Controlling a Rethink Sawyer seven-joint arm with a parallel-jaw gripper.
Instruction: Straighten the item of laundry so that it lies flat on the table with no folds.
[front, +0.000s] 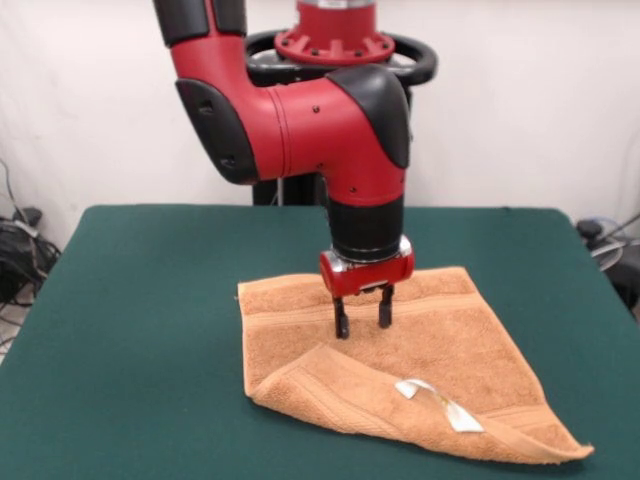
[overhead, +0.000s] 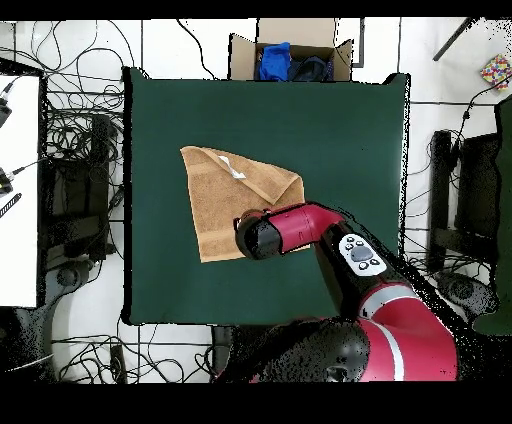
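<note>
The orange-tan terry towel (front: 430, 350) lies on the dark green table (front: 140, 320), right of the middle in the front view. Its near edge is folded over onto itself, with the white care tag (front: 437, 402) on top of the fold. A woven band runs along the far edge. My gripper (front: 362, 322) points straight down over the towel's far-left part, fingers apart and empty, tips at or just above the cloth. In the overhead view the towel (overhead: 222, 200) shows with one corner folded in, the tag (overhead: 232, 167) near its top, and the arm hides my gripper.
A cardboard box (overhead: 293, 55) with blue and dark cloth stands beyond the table's far edge in the overhead view. Cables lie on the floor around the table (overhead: 330, 130). Green felt surrounds the towel on all sides.
</note>
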